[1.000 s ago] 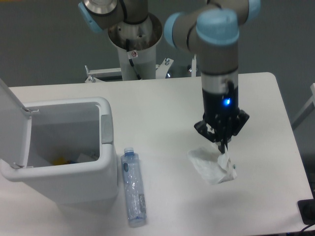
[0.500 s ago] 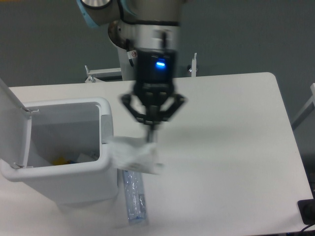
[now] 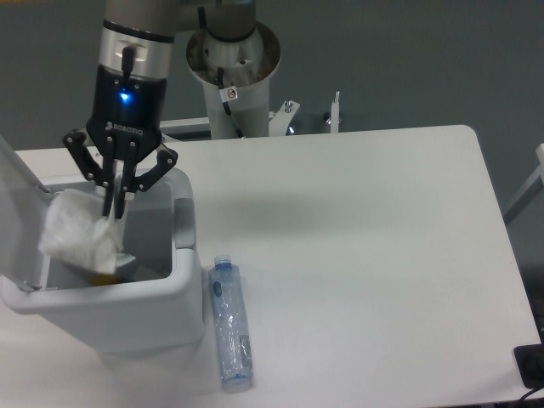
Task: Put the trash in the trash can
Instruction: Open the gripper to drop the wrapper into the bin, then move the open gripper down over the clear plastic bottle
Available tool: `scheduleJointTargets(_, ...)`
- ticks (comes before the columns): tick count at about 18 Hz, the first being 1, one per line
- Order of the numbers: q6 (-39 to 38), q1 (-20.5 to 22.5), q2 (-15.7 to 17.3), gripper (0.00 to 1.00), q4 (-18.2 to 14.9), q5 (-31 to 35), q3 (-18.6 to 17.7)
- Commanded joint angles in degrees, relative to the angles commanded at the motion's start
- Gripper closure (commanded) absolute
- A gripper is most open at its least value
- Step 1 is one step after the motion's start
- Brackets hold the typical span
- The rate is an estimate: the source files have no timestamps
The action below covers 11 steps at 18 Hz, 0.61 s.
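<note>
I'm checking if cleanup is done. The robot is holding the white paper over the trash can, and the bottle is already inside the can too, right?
Not quite. The gripper does hold the white paper over the open trash can, but the bottle is not inside. The camera view shows it lying on the table just beside the can, blue cap pointing away from the camera.

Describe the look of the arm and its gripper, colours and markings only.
The arm is a silver-grey tube section ending in a black wrist unit with a glowing blue light and small white lettering. A thin black cable runs down its side. The gripper is black, with angular linkage arms on each side and two slim dark fingers.
</note>
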Motion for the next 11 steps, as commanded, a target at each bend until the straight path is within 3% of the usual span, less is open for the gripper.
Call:
scheduleJointTargets(2,-0.4,0.1,0.2,0.00,0.0,0.0,0.6)
scheduleJointTargets(4,-0.5,0.9,-0.1,0.00,0.1,0.0,1.4)
scheduleJointTargets(7,-1.7,7.1,-1.2,0.00,0.1,-0.5,3.5)
scheduleJointTargets(11,-2.6,11.9,-10.1,0.00,0.1,-0.6,8.9)
